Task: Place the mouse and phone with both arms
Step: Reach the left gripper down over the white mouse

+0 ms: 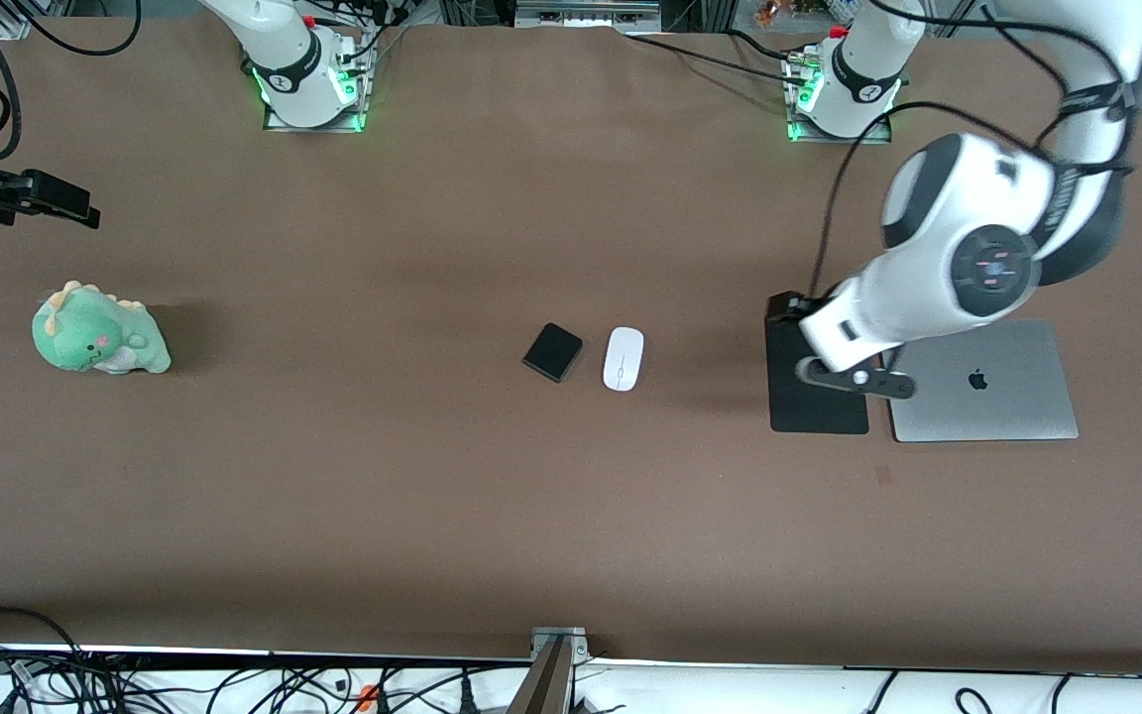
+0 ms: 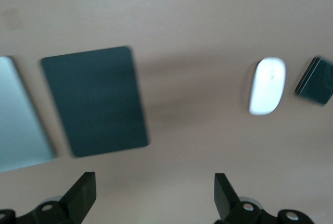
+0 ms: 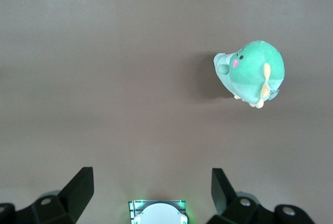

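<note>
Mouse (image 1: 624,358) and phone (image 1: 552,352) sit side by side in the middle of the brown surface (image 1: 432,496), close together but apart. The phone is on the side toward the right arm's end, turned at a bit of an angle. Nothing has hold of either one.

Left claw (image 1: 854,379) hangs over the black mat (image 1: 814,402), at the mat's edge next to the closed silver laptop (image 1: 987,382). In its wrist view the two fingers (image 2: 80,195) are spread wide with nothing between them, and you can see the mat (image 2: 93,101), a slice of laptop (image 2: 18,117), the mouse (image 2: 267,86) and the phone (image 2: 316,81) all below it.

Right claw (image 1: 56,198) is up over the right arm's end of the surface, above a spot farther from the camera than the green plush dino (image 1: 98,342). Its fingers (image 3: 78,190) are wide apart too, and empty. The dino (image 3: 252,71) shows in that wrist view on bare surface, well away from the mouse and phone.
</note>
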Available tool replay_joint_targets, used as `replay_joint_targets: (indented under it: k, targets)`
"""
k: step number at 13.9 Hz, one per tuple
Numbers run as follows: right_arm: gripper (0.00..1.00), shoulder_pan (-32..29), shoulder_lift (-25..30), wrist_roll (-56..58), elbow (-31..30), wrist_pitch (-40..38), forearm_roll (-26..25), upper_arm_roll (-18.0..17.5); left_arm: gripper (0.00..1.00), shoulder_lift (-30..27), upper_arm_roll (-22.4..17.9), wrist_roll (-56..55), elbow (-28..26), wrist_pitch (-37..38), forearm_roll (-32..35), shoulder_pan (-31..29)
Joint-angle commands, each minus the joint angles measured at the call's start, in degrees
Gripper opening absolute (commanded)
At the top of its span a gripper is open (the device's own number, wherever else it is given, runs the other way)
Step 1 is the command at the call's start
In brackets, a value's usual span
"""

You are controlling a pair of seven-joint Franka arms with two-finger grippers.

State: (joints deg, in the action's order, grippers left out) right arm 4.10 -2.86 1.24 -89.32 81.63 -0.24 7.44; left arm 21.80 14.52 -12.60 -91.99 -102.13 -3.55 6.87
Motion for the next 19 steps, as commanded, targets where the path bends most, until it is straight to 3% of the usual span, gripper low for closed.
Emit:
replay_joint_targets:
  k: [1, 5, 9, 16, 19]
  targets:
    - [1.00, -0.2, -2.7, 0.2, 0.7, -1.0, 0.4, -0.5, 1.00, 4.1, -0.1, -8.2, 1.5, -5.6, -0.2, 6.6]
    - [1.00, 1.1, -6.8, -0.9, 0.7, -1.0, 1.7, -0.8, 1.00, 11.2, -0.6, -19.3, 1.5, -18.2, 0.1, 14.6]
    - [1.00, 1.2, -9.7, -0.8, 1.3, 0.0, 4.2, -0.8, 1.00, 18.0, -0.6, -20.4, 1.2, -30.3, 9.2, 17.0]
    - [1.00, 1.6, -9.9, -0.9, 1.4, 0.8, 4.3, -0.9, 1.00, 22.9, -1.3, -24.6, 0.7, -35.0, 17.4, 20.0]
    - [1.00, 1.6, -9.9, -1.0, 1.3, 0.7, 4.3, -0.9, 1.00, 23.5, -1.3, -25.2, 0.5, -35.0, 17.5, 20.0]
